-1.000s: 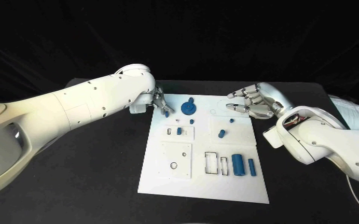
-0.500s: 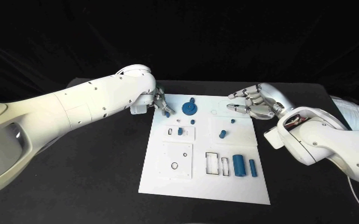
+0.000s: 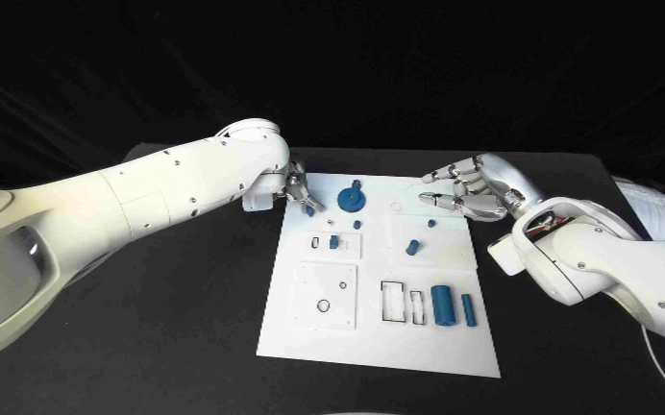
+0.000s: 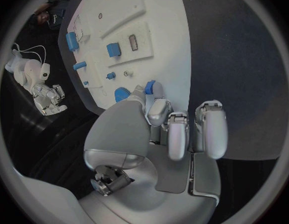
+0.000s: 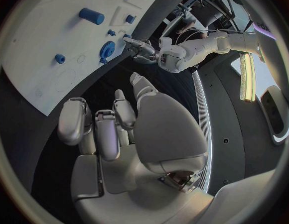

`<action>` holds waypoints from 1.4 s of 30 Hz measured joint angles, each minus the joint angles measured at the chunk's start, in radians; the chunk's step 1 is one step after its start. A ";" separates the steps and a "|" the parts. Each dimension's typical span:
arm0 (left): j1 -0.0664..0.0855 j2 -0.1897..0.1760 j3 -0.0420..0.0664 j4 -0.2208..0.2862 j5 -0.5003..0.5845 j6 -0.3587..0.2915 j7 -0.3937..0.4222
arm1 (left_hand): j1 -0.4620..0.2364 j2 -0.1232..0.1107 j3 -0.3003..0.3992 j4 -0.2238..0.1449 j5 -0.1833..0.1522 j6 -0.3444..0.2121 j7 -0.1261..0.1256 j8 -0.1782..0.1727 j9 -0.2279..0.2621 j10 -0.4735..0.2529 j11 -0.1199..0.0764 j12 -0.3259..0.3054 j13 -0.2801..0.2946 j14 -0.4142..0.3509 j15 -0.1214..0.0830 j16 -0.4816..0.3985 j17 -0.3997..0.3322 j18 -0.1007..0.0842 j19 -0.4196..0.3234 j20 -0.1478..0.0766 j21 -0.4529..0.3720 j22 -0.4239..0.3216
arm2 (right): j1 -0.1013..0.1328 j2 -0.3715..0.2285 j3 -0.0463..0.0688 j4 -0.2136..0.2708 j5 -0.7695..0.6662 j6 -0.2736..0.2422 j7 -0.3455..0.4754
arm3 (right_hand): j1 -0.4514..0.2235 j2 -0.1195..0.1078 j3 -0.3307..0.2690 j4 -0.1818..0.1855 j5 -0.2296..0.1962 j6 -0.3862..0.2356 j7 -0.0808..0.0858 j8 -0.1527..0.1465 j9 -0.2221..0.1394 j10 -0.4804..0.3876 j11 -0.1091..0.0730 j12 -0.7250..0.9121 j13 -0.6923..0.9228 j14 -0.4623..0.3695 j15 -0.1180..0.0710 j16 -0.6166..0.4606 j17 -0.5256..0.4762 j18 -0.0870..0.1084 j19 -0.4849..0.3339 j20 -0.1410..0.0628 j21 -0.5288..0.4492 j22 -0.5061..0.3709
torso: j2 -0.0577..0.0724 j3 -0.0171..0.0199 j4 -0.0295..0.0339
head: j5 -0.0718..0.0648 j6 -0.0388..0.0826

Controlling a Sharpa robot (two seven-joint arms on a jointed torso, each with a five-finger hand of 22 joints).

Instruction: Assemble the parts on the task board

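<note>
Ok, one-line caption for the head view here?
Silver left hand pinches a small blue part at the white task board's far corner; silver right hand hovers, holding nothing.

Left hand (image 4: 163, 129) at the edge of the white task board (image 4: 163, 50), pinching a small blue part (image 4: 150, 87) at its fingertips. More blue parts (image 4: 113, 49) sit on the board. Right hand (image 4: 48, 97) hangs over the board's far right corner, fingers curled.

**Blue on white, over black**

The task board (image 3: 312, 324) is white on a black tabletop (image 3: 166, 338). The gear-shaped part (image 3: 352, 201), the cylinder (image 3: 441, 305) and the slim bar (image 3: 467, 309) are blue. Both arms are white; the left hand (image 3: 300, 194) and right hand (image 3: 464, 189) are silver.
</note>
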 measured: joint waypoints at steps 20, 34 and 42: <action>-0.001 -0.049 0.000 0.062 0.084 -0.068 0.011 | 0.147 0.028 0.110 -0.071 -0.008 -0.042 -0.002 0.008 0.026 -0.004 -0.003 0.000 -0.005 -0.003 -0.004 0.000 0.001 0.000 0.000 -0.007 0.000 0.000 | 0.000 0.002 0.000 -0.005 0.000 0.004 -0.001 | 0.000 0.000 0.000 0.000 0.004 0.000 0.000 0.000 0.000 0.000 0.000 0.000 0.000 0.000 0.000 0.000 0.000 0.000 0.000 0.000 0.000 0.000 | 0.000 0.0011 -0.0004 | 0.001 -0.003; -0.033 -0.182 -0.004 0.291 0.149 -0.193 0.023 | 0.157 0.017 0.125 -0.061 -0.010 -0.042 -0.001 0.016 0.026 0.000 -0.007 0.000 0.001 -0.003 -0.004 0.000 0.001 0.000 0.000 -0.007 0.000 0.000 | 0.000 0.003 0.000 -0.008 0.004 0.012 -0.002 | -0.005 0.005 0.001 0.007 0.004 0.000 0.000 0.000 0.000 0.000 0.000 0.000 -0.001 0.000 0.000 0.000 0.000 0.000 0.000 0.000 -0.004 0.000 | -0.001 0.0012 0.0017 | 0.003 -0.003; -0.067 -0.224 -0.011 0.377 0.071 -0.257 0.034 | 0.161 0.014 0.131 -0.056 -0.006 -0.042 -0.001 0.017 0.026 0.004 -0.012 0.004 0.005 -0.003 -0.004 0.000 0.000 0.000 0.000 -0.007 0.004 0.000 | 0.000 0.004 0.000 -0.010 0.006 0.014 -0.002 | -0.005 0.005 0.001 0.007 0.004 0.000 0.000 0.000 0.000 0.000 0.000 0.000 -0.001 0.000 0.000 0.000 0.000 0.000 0.000 0.000 -0.004 0.000 | -0.001 -0.0002 0.0016 | 0.009 -0.004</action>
